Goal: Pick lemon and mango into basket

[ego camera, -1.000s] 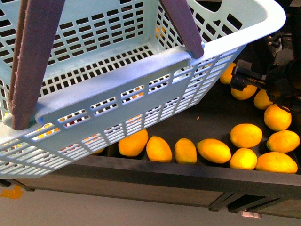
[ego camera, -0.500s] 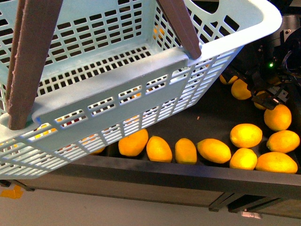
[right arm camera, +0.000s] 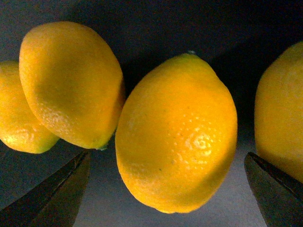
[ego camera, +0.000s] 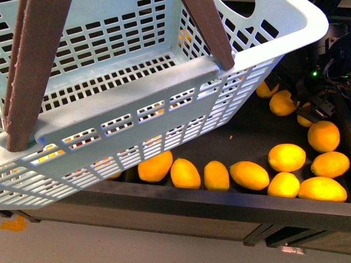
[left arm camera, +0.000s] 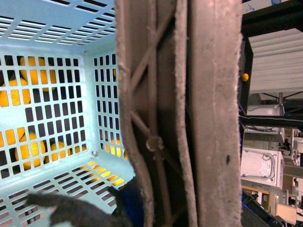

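- Only your right wrist view shows the right pincer [right arm camera: 165,198] spread wide, with the lemon [right arm camera: 176,132] between its fingers and touching neither. Four lemons show there.
- In the front view the basket [ego camera: 164,93] hangs tilted above the worktop [ego camera: 241,137] and hides some fruit. It has two brown handles [ego camera: 33,71], and about twelve yellow fruits lie clear of it.
- Your left wrist view shows the basket empty. The left pincer grips the basket by a handle.
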